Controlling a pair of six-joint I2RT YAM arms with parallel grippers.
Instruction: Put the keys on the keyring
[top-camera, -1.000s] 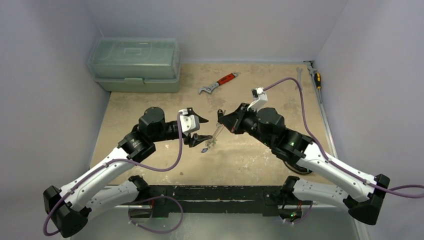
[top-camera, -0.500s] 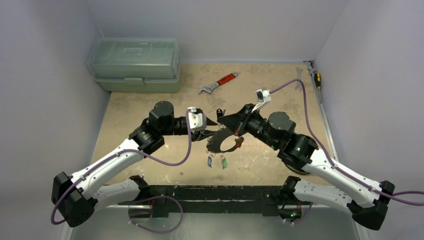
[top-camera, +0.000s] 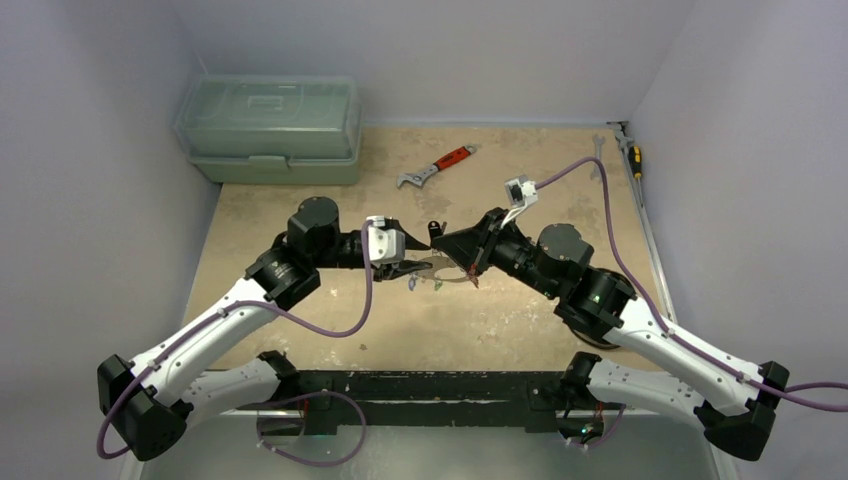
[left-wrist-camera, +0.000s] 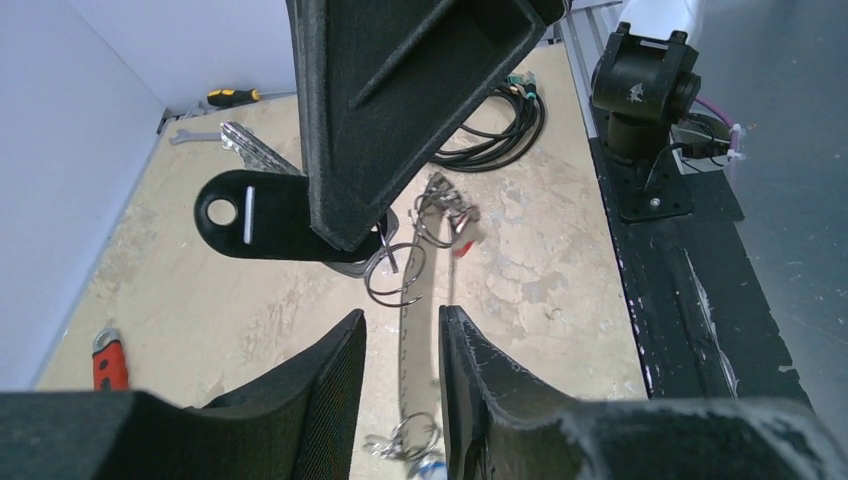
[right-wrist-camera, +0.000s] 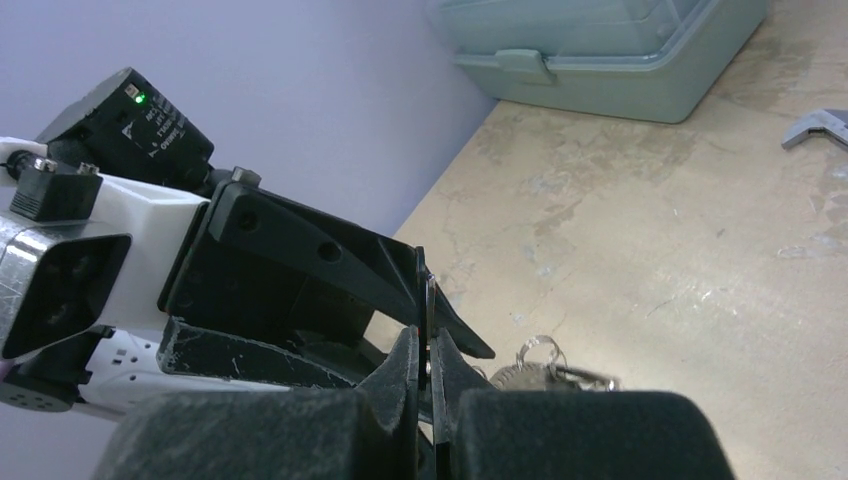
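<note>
Opposing, left claw, right claw pinching keyring

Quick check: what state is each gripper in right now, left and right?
Left gripper: jaws narrowly apart with nothing between them.
Right gripper: closed on the keyring's thin edge.

You see one pale-green plastic toolbox, one red-handled adjustable wrench, one plain silver spanner, one yellow-handled screwdriver.
</note>
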